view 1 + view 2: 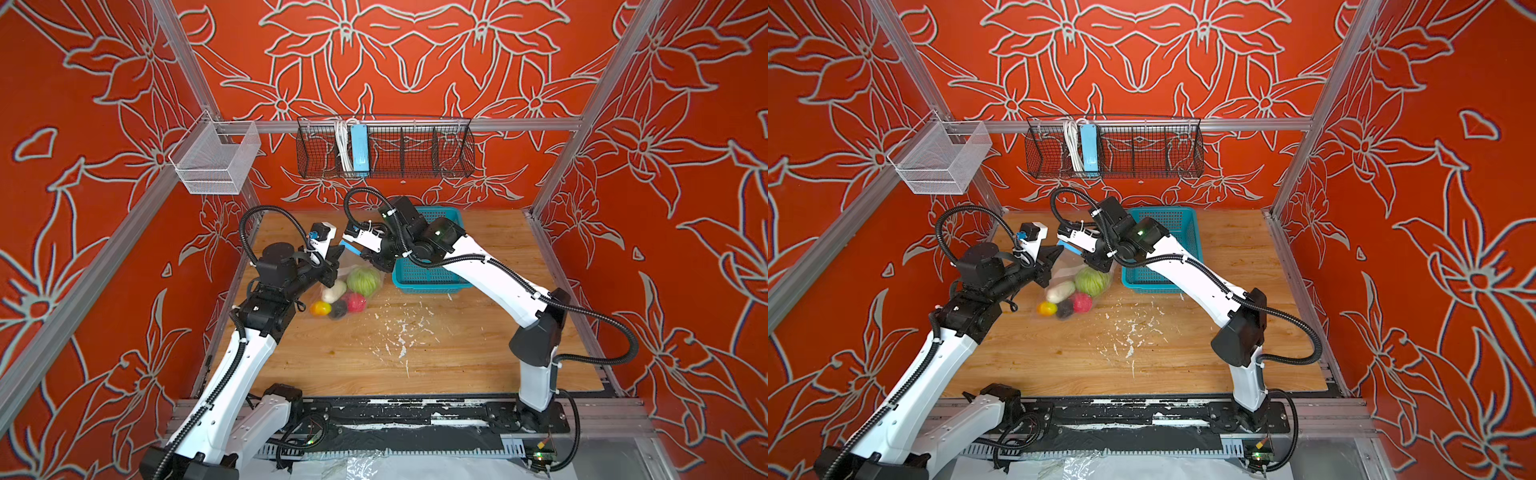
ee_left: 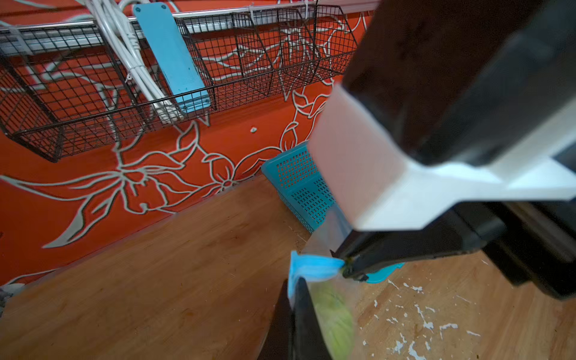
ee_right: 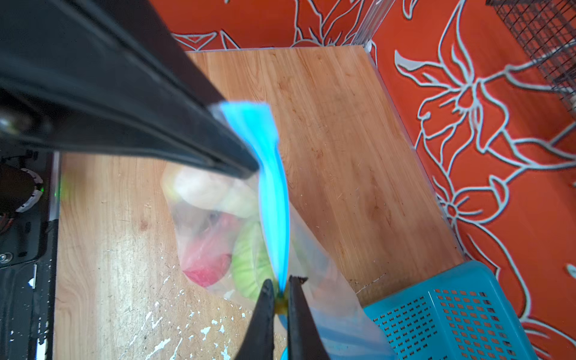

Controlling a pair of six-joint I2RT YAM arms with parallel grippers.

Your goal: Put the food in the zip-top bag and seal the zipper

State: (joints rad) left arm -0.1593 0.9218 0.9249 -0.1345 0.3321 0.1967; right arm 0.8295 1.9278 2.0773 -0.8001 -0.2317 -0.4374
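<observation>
Right wrist view alone: yellow tab (image 3: pixel 280 303) tight between right jaws, zipper (image 3: pixel 272 193) end between left jaws.

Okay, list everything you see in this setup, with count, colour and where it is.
zip-top bag: one, clear, left-centre of table, top edge lifted
zipper: one, light blue, bag's top edge, stretched between both hands
food: five pieces seen, green, pale, red, black, yellow-orange, in the bag
plastic basket: one, teal, right of the bag
wire basket: one, black, on the back rail
power strip: one, blue, in the wire basket
cable: one, white, beside the power strip
mesh basket: one, white, left rail
table: one, wooden
left hand: black, shut on the zipper
right hand: black, shut on the zipper's other end
</observation>
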